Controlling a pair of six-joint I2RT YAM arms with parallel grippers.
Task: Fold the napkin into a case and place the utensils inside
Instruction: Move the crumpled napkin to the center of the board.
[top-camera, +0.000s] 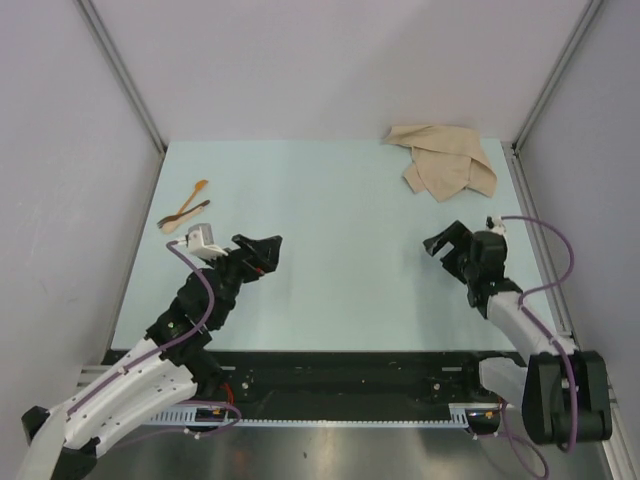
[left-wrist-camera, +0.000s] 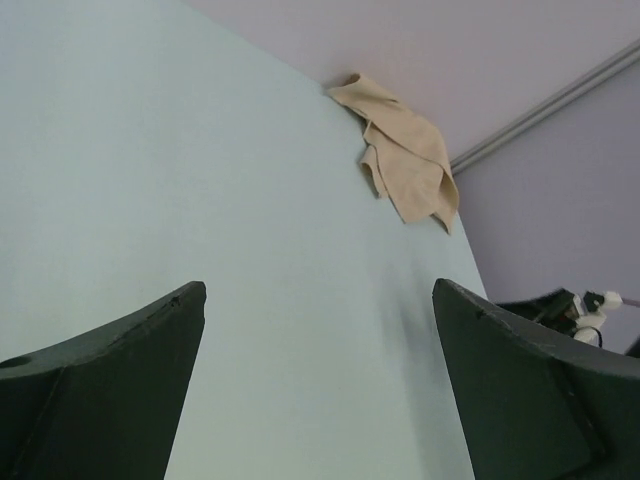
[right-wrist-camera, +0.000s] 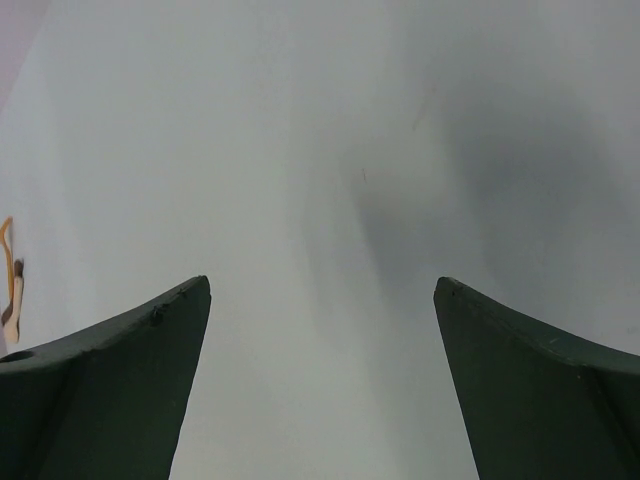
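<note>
1. A pale mint-green table (top-camera: 330, 240) fills the middle of the overhead view and is enclosed on three sides by plain lilac-grey walls (top-camera: 330, 60).
2. Slim metal strips (top-camera: 120, 70) are seen running down the two back corners to the table's far edge.
3. A black rail (top-camera: 350, 385) on a brushed metal base is seen along the bottom of the overhead view, where both arms are mounted; purple cables (top-camera: 200, 300) are looped along the arms.
4. The napkin (top-camera: 445, 160) is found lying mostly flat, with a few loose folds, in the upper right of the overhead view, against the back wall and close to the right-hand corner. It is not folded into a case.
5. In the left wrist view the napkin (left-wrist-camera: 405, 150) is seen at the upper centre-right, far beyond the fingertips.
6. The utensils lie at the left of the overhead view, near the table's left edge: a light wooden spoon (top-camera: 188, 200), a darker brown piece (top-camera: 190, 211) and an orange-brown one are laid slantwise close together, and whether they touch cannot be told.
7. A sliver of them (right-wrist-camera: 10, 285) is caught at the left edge of the right wrist view.
8. The left gripper (top-camera: 272, 252) is held lower left of centre, near the utensils but apart from them. Its jaws are spread wide in its wrist view (left-wrist-camera: 318, 288), and nothing is held.
9. The right gripper (top-camera: 440, 240) is held right of centre, below the napkin and well apart from it. Its jaws (right-wrist-camera: 322, 283) are likewise spread wide over bare table, and nothing is gripped.
</note>
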